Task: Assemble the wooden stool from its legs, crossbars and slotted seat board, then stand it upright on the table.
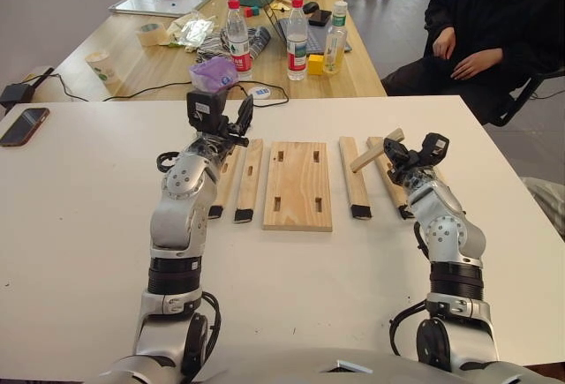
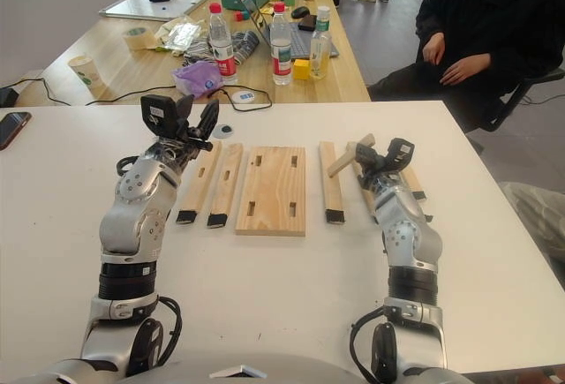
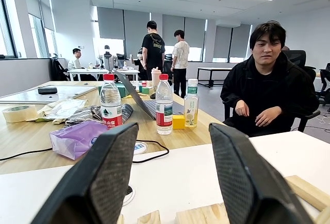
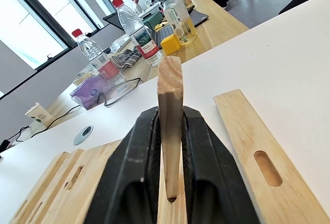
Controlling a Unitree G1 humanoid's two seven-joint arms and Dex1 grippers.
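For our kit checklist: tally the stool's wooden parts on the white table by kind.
Seat board: 1
Slotted legs: 4
Crossbar, held in the right gripper: 1
Total: 6, leaving out a strip beside the right wrist, too hidden to class.

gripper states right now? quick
Left gripper: open, holding nothing.
Right gripper: closed on a wooden crossbar.

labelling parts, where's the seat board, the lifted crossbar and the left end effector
seat board (image 1: 297, 176), left eye view, bare wood between the slots
crossbar (image 1: 369, 157), left eye view, middle of its length
left end effector (image 3: 172, 131), left wrist view, midway between its fingertips
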